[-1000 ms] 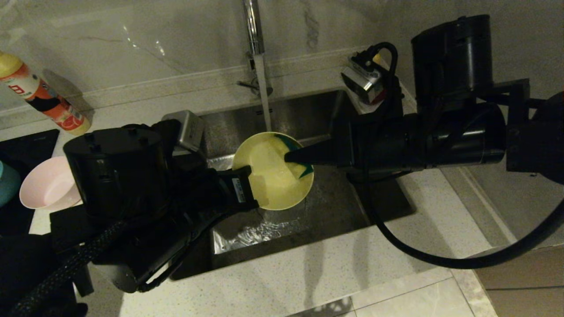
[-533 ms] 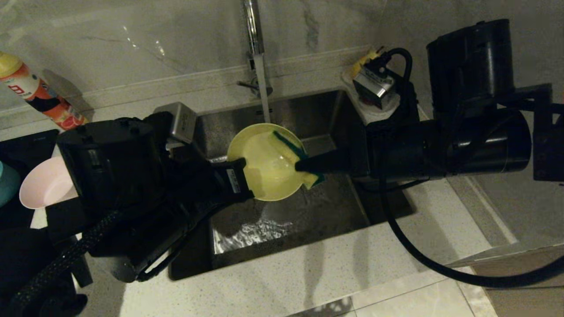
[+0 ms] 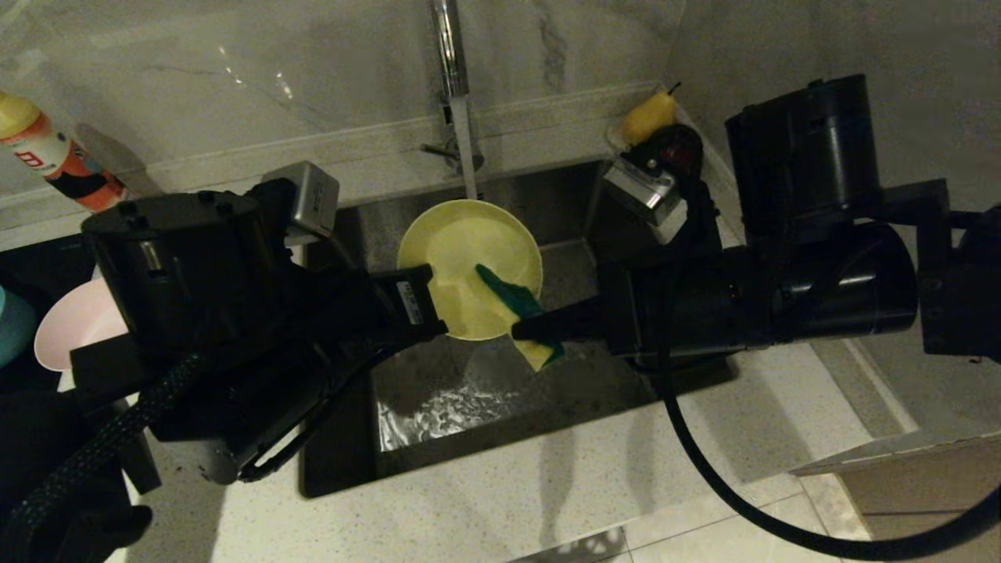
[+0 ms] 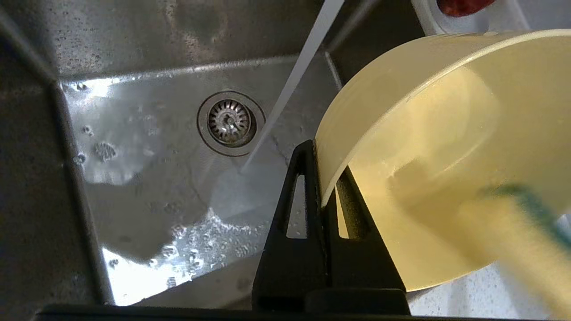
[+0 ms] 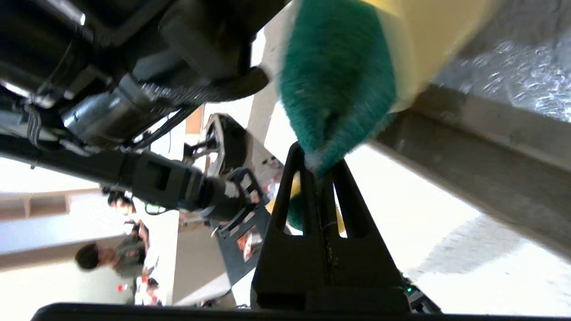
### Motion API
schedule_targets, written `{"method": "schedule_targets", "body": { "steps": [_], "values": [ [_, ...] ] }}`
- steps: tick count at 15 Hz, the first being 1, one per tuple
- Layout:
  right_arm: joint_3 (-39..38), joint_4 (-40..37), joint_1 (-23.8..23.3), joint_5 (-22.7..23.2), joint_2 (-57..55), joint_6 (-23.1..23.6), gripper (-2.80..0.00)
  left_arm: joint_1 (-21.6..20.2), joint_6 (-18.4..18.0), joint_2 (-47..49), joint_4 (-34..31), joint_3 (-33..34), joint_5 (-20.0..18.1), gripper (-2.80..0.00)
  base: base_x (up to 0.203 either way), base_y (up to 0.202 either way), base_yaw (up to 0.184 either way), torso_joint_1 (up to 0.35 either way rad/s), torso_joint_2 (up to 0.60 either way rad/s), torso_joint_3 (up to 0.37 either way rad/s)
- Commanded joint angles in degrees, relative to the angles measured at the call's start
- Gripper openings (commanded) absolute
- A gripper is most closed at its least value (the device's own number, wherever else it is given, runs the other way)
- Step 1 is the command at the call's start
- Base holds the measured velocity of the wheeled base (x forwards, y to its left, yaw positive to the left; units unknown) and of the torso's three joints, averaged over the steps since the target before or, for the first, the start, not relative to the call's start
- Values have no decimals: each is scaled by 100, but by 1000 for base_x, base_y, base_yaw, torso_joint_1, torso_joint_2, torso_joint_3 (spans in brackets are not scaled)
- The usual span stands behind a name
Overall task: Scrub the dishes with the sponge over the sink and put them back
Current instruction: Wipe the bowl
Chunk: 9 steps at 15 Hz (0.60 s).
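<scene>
while the left gripper (image 3: 438,313) pinches the yellow bowl's (image 3: 461,258) rim over the sink (image 3: 438,407), keep it tilted; the right gripper (image 3: 520,328), clamped on the sponge (image 3: 520,309), should press across the inner wall, beside the tap stream (image 3: 469,168).

A yellow bowl (image 3: 468,266) is seen over a shiny grey sink (image 3: 547,203). A sponge (image 3: 522,313) is seen with a dark green side and a yellow side. Both grippers, the left (image 3: 434,301) and the right (image 3: 522,330), are black. A pale pink bowl (image 3: 70,324) is seen at the side. The counter (image 3: 547,485) is white with tiny specks. The wall (image 3: 235,70) is white with grey streaks. A bottle (image 3: 47,152) is coloured orange, white and yellow. A yellow pear (image 3: 647,117) is seen by the wall.
</scene>
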State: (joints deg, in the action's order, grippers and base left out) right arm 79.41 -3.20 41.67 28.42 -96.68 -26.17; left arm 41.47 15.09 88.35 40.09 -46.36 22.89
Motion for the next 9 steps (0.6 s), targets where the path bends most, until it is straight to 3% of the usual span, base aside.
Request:
{"method": "schedule_targets", "body": {
  "steps": [1, 9],
  "values": [
    [27, -2, 122, 15, -140, -19, -280, -12, 11, 47, 17, -83, 13, -280, 0, 0, 0, 0, 0, 0],
    [372, -60, 212, 15, -218, -1, -280, -136, 55, 216, -19, -325, 13, -280, 0, 0, 0, 0, 0, 0]
  ]
}}
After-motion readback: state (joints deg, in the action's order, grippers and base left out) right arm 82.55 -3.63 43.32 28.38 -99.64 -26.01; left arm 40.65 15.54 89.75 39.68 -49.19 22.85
